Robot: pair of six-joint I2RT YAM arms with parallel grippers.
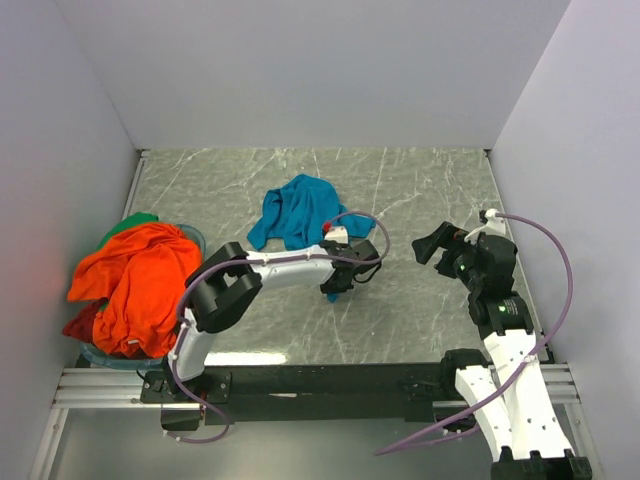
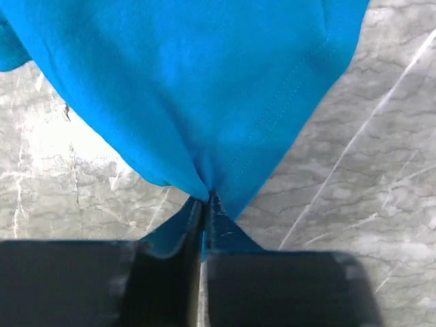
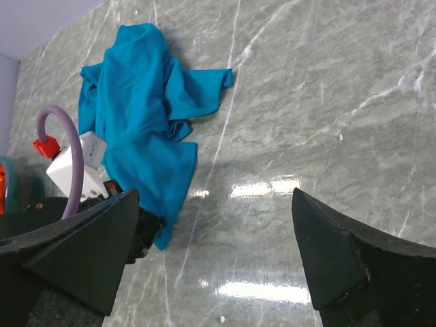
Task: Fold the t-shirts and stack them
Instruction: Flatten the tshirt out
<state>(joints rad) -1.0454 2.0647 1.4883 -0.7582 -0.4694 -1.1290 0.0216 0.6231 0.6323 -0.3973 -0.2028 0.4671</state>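
The teal shirt [image 1: 298, 212] is crumpled on the table [image 1: 420, 190], a near corner clamped in the left gripper [image 2: 204, 208]. The right gripper [image 3: 214, 197] is held open and empty. Other shirts [image 1: 135, 275] are heaped at left, perhaps in a bin [image 1: 110, 358].

Crumpled teal t-shirt [image 3: 136, 122] on marble table [image 3: 327, 102]

The teal t-shirt [image 1: 298, 212] lies crumpled and unfolded near the middle of the worktop [image 1: 430, 190] — a bunched heap with a tail of cloth trailing toward the near edge. The tip of that tail, beside a stitched hem, is pinched between the closed jaws of the left gripper [image 2: 204, 204]. Well apart at the left, the orange t-shirt [image 1: 140, 280] is heaped over the red t-shirt [image 1: 82, 322], with the green t-shirt [image 1: 135, 221] peeking out behind.
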